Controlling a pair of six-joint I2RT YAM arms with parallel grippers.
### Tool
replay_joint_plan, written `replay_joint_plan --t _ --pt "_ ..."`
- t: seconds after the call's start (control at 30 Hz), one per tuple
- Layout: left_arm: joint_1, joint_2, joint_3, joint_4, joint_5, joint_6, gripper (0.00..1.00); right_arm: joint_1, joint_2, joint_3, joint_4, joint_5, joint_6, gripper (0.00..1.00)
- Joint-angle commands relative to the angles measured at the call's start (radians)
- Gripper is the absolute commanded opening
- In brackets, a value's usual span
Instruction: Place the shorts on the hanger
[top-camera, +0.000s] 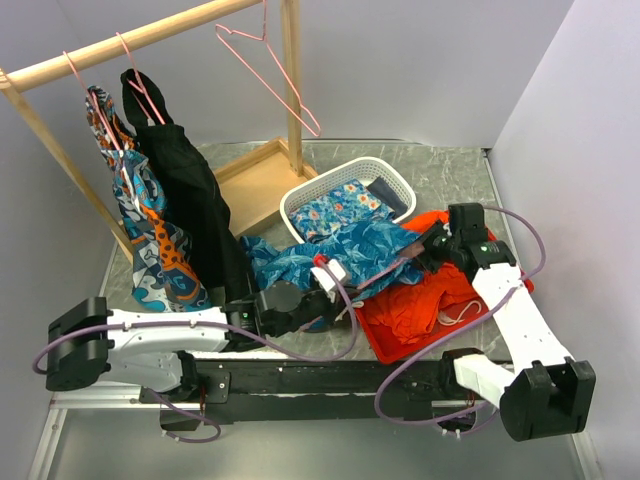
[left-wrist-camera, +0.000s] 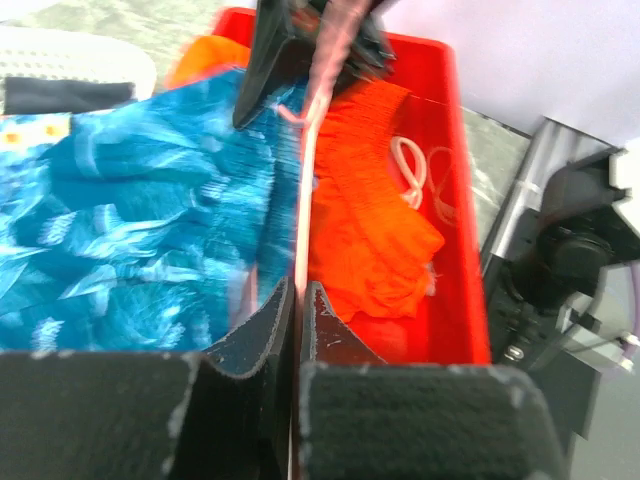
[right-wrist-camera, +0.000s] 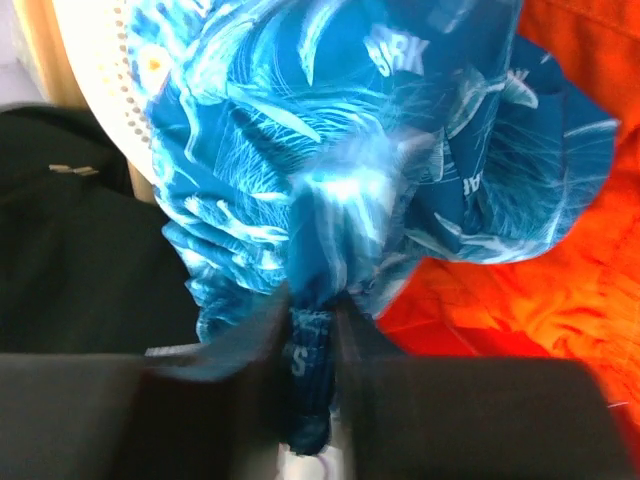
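Observation:
The teal-blue leaf-print shorts (top-camera: 345, 250) hang bunched between my two grippers, over the red tray and the basket's near edge. My right gripper (top-camera: 425, 245) is shut on a fold of the shorts (right-wrist-camera: 350, 150), with the fabric pinched between its jaws (right-wrist-camera: 312, 300). My left gripper (top-camera: 322, 292) is shut on a thin pink wire hanger (left-wrist-camera: 305, 200). The hanger runs from its jaws (left-wrist-camera: 297, 290) straight toward the right gripper, along the edge of the shorts (left-wrist-camera: 130, 220). Part of the hanger is hidden by fabric.
A red tray (top-camera: 390, 350) holds an orange-red garment (top-camera: 420, 300) and a white cord (left-wrist-camera: 410, 175). A white basket (top-camera: 300, 195) holds a blue flowered cloth (top-camera: 345, 205). The wooden rack (top-camera: 130, 42) carries a black garment (top-camera: 190, 215), a patterned one (top-camera: 140, 225) and one spare pink hanger (top-camera: 268, 70).

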Motion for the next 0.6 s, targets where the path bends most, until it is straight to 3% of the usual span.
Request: replay_joint_plan --t 0.0,0.03,0.07,0.1,0.23,0.3,0.37,0.43,0.57 --pt "-0.004 0.021 0.086 0.016 0.003 -0.006 0.13 -0.022 -0.001 0.000 0.046 -0.002 -0.013 0.08" --pt "-0.004 0.027 0.102 -0.001 0.002 -0.017 0.19 -0.022 -0.010 -0.003 0.046 0.001 -0.012 0.00" --pt "-0.004 0.026 0.107 -0.014 -0.001 -0.028 0.28 -0.022 -0.015 -0.004 0.049 0.003 -0.016 0.00" --pt "-0.004 0.021 0.109 -0.045 -0.011 -0.054 0.55 -0.022 -0.021 -0.007 0.057 0.000 -0.021 0.00" --pt "-0.004 -0.086 0.106 -0.160 -0.098 -0.147 0.79 -0.022 -0.050 -0.015 0.071 0.012 -0.048 0.00" --pt "-0.003 -0.124 0.126 -0.249 -0.205 -0.219 0.80 -0.022 -0.069 -0.018 0.071 0.039 -0.065 0.00" --pt "0.011 -0.144 0.181 -0.440 -0.299 -0.313 0.78 -0.023 -0.092 -0.009 0.061 0.049 -0.082 0.00" --pt "0.049 -0.114 0.248 -0.670 -0.345 -0.405 0.70 -0.023 -0.104 0.015 0.040 0.061 -0.100 0.00" --pt "0.129 -0.025 0.325 -0.951 -0.400 -0.604 0.63 -0.023 -0.131 0.040 0.019 0.086 -0.104 0.00"
